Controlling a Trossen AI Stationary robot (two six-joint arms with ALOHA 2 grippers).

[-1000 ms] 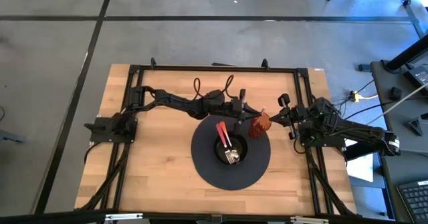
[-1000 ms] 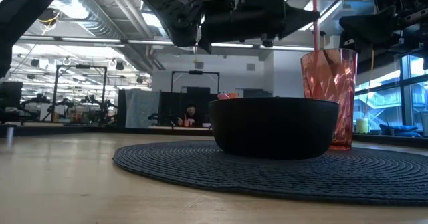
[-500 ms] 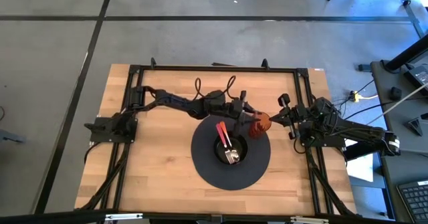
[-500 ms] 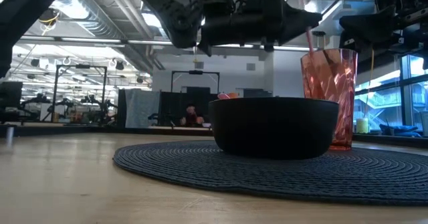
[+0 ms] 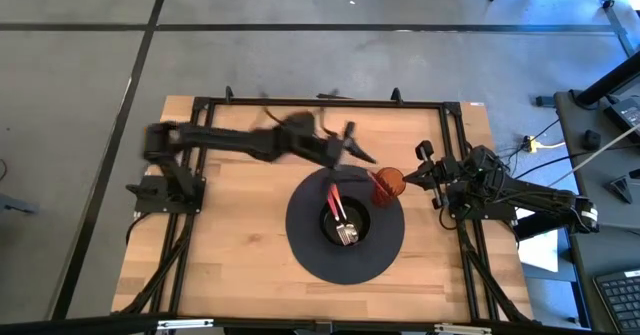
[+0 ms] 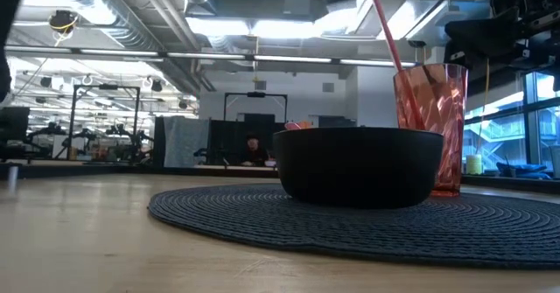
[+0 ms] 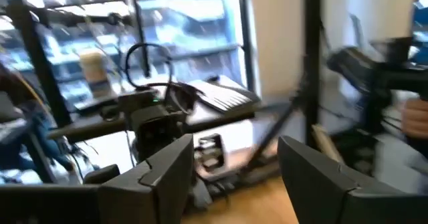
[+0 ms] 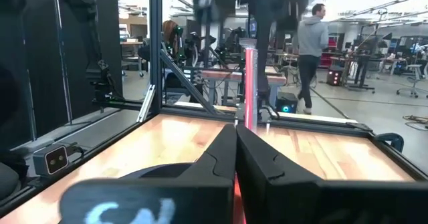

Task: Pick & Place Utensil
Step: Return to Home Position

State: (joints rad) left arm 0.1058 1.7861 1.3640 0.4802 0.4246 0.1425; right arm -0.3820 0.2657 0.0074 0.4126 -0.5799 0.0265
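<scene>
The black mat (image 6: 262, 219) lay on the worktop (image 5: 230, 245), with the black bowl (image 6: 359, 166) at its middle. In the bowl lay a pink fork (image 5: 333, 199) and a pale utensil (image 5: 347, 235), the fork's end leaning over the far rim. Behind the bowl, at the mat's far right edge, the orange cup (image 6: 430, 122) stood upright with the straw (image 6: 389, 39) in it, tilted toward the left arm's side. Just beside the cup was the right gripper (image 8: 235, 127), its fingers pressed together with nothing between them. The left gripper (image 7: 231, 160) hung over the worktop beyond the mat's far edge, fingers (image 7: 167, 174) spread wide and empty. A person (image 6: 254, 149) sat in the room behind.
</scene>
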